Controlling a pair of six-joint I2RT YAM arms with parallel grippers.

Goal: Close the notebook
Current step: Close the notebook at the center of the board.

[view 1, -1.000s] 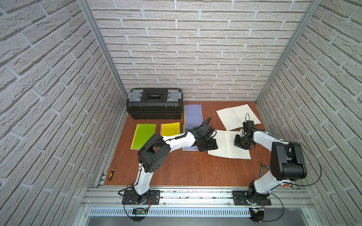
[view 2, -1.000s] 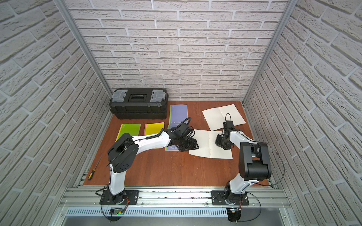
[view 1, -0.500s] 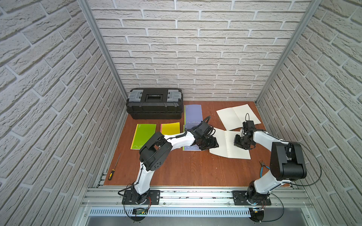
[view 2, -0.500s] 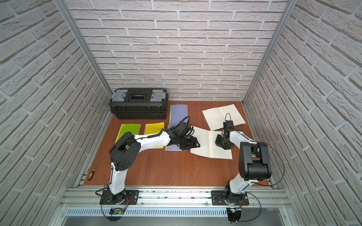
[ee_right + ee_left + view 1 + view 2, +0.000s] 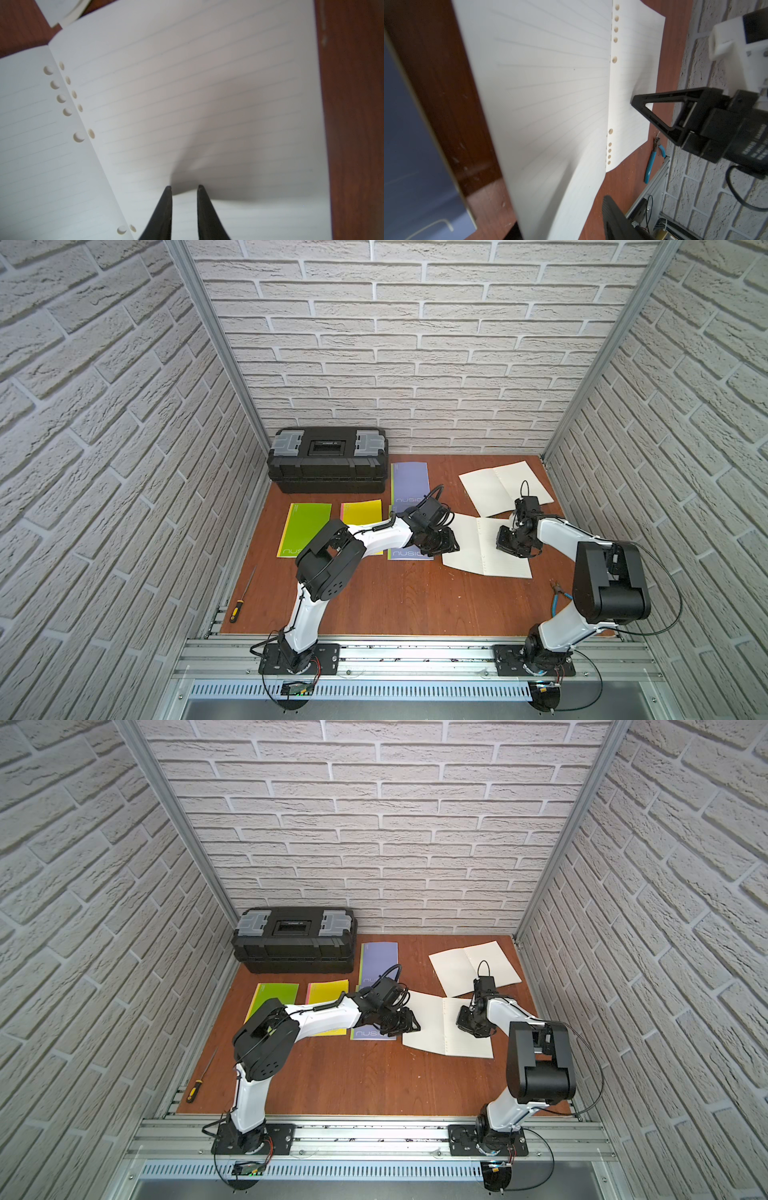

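The notebook (image 5: 471,537) (image 5: 432,1021) lies open on the brown table, white lined pages up, with punched holes along its spine. My left gripper (image 5: 446,544) (image 5: 409,1025) is at the outer edge of the left page. In the left wrist view that edge (image 5: 550,83) curls up between the jaws of my left gripper (image 5: 562,216), and one finger (image 5: 612,216) still stands clear of the paper, so it is open. My right gripper (image 5: 506,546) (image 5: 466,1025) (image 5: 184,187) rests its tips on the right page (image 5: 207,104), with a narrow gap and nothing between them.
A second open notebook (image 5: 505,487) lies at the back right. Purple (image 5: 409,481), yellow (image 5: 361,512) and green (image 5: 305,529) closed notebooks lie left of centre, in front of a black toolbox (image 5: 328,458). A screwdriver (image 5: 243,597) lies at the left edge, blue pliers (image 5: 559,599) near the right arm.
My left gripper has crept over the left page's edge and its jaws have narrowed around the paper. The right gripper has stayed on the right page.
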